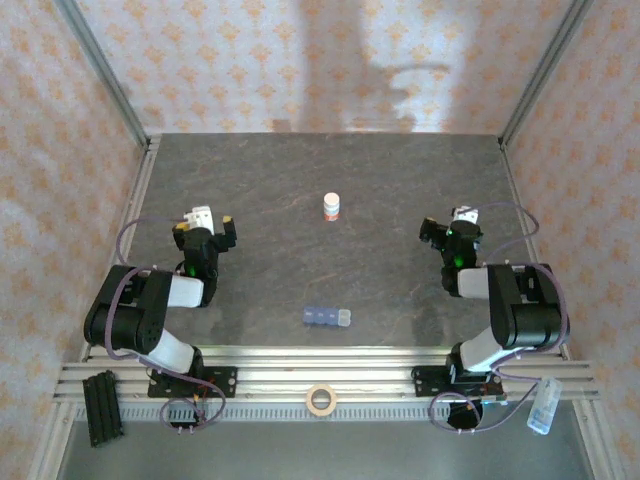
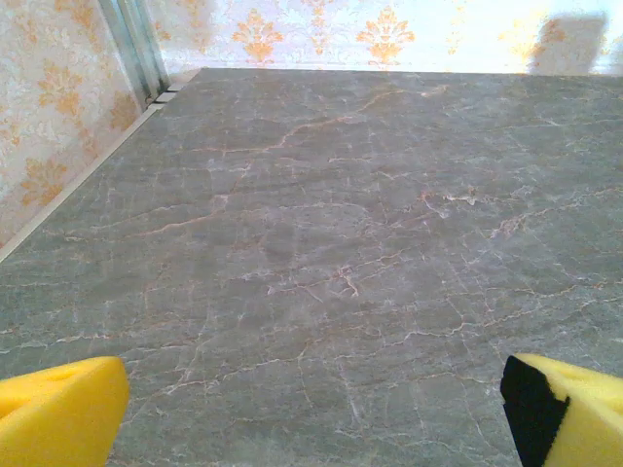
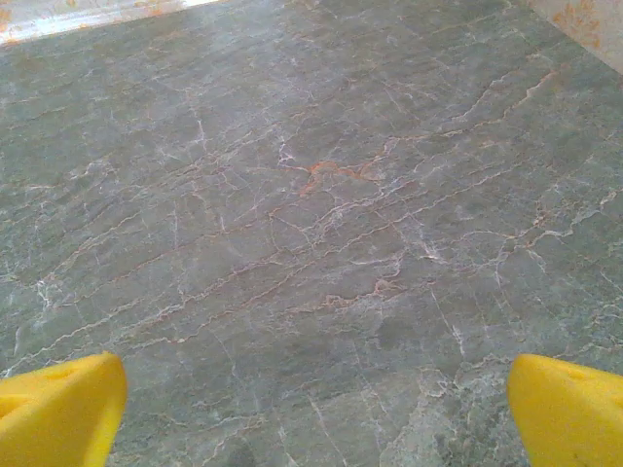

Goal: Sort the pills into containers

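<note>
Since nothing is gripped at this point, both arms sit folded close to their bases at the bottom of the top view, elbows drawn in and wrists pitched forward and down over the surface (image 1: pixel 270 180).

The containers (image 1: pixel 327 317) lie flat in the lower centre of that view, between the two arms and just above the rail (image 1: pixel 320 365). The strip runs left to right with its paler end to the right. The white bottle (image 1: pixel 332 207) stands upright near the middle of the frame, well apart from the strip and almost straight above it. Both things sit on the midline, which looks chosen so that either arm can reach them. The bottle probably carries the pills, as no loose ones can be made out on the stone.

The left tool (image 1: pixel 207 222) is at the left of the frame with its jaws spread wide and nothing between them. In its wrist view, the yellow pads (image 2: pixel 58 413) sit at the two lower corners with bare surface between them. The right tool (image 1: pixel 455 224) mirrors it at the right of the frame, equally wide and empty. Neither tool points at the strip or the bottle, so the sorting seems not yet begun.
</note>
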You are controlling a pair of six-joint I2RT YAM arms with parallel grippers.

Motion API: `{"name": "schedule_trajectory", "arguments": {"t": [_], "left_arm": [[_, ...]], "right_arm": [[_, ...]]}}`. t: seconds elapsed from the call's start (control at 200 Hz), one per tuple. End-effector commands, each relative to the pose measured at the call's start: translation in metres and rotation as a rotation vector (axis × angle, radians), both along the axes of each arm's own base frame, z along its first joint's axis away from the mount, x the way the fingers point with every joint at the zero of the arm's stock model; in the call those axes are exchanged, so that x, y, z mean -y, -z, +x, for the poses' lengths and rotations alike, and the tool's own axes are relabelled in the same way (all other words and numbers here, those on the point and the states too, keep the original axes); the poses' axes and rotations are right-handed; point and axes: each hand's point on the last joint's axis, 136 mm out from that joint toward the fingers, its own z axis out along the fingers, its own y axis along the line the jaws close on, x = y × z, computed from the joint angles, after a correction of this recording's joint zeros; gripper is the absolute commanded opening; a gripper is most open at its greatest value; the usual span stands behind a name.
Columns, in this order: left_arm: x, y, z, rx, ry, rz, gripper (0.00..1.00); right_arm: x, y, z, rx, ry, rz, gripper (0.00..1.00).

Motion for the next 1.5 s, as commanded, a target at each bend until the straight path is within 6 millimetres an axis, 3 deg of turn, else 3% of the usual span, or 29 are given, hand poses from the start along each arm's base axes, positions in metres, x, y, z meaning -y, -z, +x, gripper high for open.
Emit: {"name": "schedule_trajectory", "arguments": {"t": [0.0, 0.776, 0.971, 1.076, 1.236, 1.406, 1.496], "left_arm": [[-0.007, -0.007, -0.001, 0.038, -0.038, -0.005, 1.00], [-0.008, -0.003, 0.003, -0.004, -0.050, -0.003, 1.00], [0.008, 0.000, 0.009, -0.034, 0.045, 0.006, 1.00], [0.005, -0.001, 0.006, -0.017, 0.028, 0.012, 1.00], [-0.003, -0.022, 0.000, 0.011, -0.043, 0.026, 1.00], [-0.006, -0.049, 0.001, -0.033, -0.069, 0.034, 1.00], [-0.005, -0.068, 0.000, -0.011, -0.068, 0.020, 1.00]], "right_arm": [[0.000, -0.013, 0.008, 0.040, -0.009, -0.011, 1.00], [0.000, -0.013, 0.007, 0.041, -0.009, -0.009, 1.00], [0.001, -0.016, 0.007, 0.041, 0.001, -0.012, 1.00], [0.004, -0.033, 0.010, -0.013, 0.021, -0.013, 1.00], [0.006, -0.069, 0.011, -0.023, 0.068, 0.055, 1.00], [-0.007, -0.119, 0.013, 0.068, 0.092, 0.283, 1.00], [0.003, -0.123, 0.006, 0.035, 0.255, 0.453, 1.00]]}}
